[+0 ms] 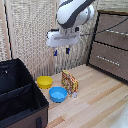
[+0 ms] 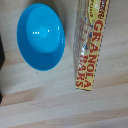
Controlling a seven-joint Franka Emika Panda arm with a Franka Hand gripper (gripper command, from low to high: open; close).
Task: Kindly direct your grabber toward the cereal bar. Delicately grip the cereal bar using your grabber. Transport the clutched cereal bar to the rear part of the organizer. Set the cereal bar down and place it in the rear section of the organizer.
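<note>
The grabber [image 1: 61,51] hangs high above the wooden table [image 1: 95,100] with its two dark fingers spread and holding nothing, while the cereal bar [image 1: 69,81] stands on edge just beside the blue bowl [image 1: 58,94], near the yellow bowl [image 1: 44,82] and apart from the black organizer [image 1: 20,95].

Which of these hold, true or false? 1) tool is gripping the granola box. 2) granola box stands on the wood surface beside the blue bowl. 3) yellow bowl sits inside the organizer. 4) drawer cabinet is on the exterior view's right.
1) False: the tool hangs above the granola box, holding nothing.
2) True: the box stands next to the blue bowl.
3) False: the yellow bowl is on the wood surface, outside the organizer.
4) True: the drawer cabinet is there.
</note>
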